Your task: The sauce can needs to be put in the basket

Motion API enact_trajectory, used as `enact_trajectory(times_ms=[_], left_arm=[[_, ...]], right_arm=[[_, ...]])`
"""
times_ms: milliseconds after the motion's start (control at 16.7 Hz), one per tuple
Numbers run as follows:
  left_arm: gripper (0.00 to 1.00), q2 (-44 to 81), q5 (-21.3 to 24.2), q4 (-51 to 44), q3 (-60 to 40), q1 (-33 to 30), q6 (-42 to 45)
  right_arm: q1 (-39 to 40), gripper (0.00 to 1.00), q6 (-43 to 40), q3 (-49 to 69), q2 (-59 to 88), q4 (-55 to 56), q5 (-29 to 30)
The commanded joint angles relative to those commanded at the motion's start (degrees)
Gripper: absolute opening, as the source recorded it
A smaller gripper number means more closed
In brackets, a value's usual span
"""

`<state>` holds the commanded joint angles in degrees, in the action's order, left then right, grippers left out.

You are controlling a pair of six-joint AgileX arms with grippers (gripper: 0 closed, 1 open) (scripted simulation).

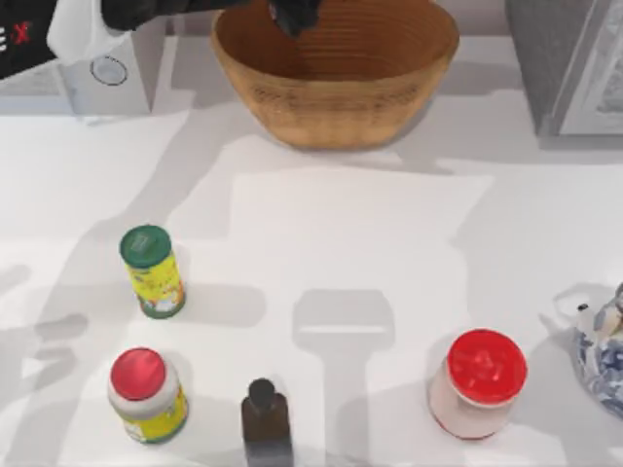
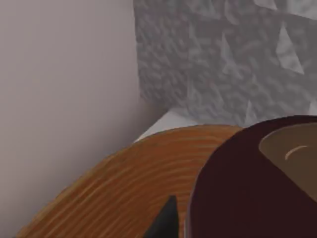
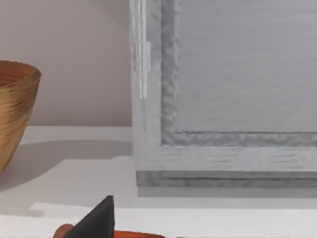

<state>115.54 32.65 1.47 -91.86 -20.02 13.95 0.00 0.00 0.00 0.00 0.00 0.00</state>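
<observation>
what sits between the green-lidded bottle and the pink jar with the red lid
In the top view, only bare white table lies between the green-lidded bottle and the pink jar; the small dark bottle stands nearer the front edge, below that line.

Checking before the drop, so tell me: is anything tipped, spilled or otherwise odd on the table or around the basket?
Nothing stands out. The left gripper hangs over the basket with the sauce can close before its wrist camera. On the table, the green-lidded bottle and both red-lidded jars stand upright, with no spill.
</observation>
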Motion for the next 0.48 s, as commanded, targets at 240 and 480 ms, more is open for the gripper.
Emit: enact_trajectory(times_ms=[240,480], left_arm=[[0.00,2.72,-5.62,-3.20,-8.37,-0.15,-3.96],[0.00,3.07,-6.40,-3.64,-9.54,-0.17,-4.51]], right_arm=[[0.00,1.00,0.00,0.00,0.00,0.00,0.00],[0.00,1.00,0.00,0.00,0.00,0.00,0.00]])
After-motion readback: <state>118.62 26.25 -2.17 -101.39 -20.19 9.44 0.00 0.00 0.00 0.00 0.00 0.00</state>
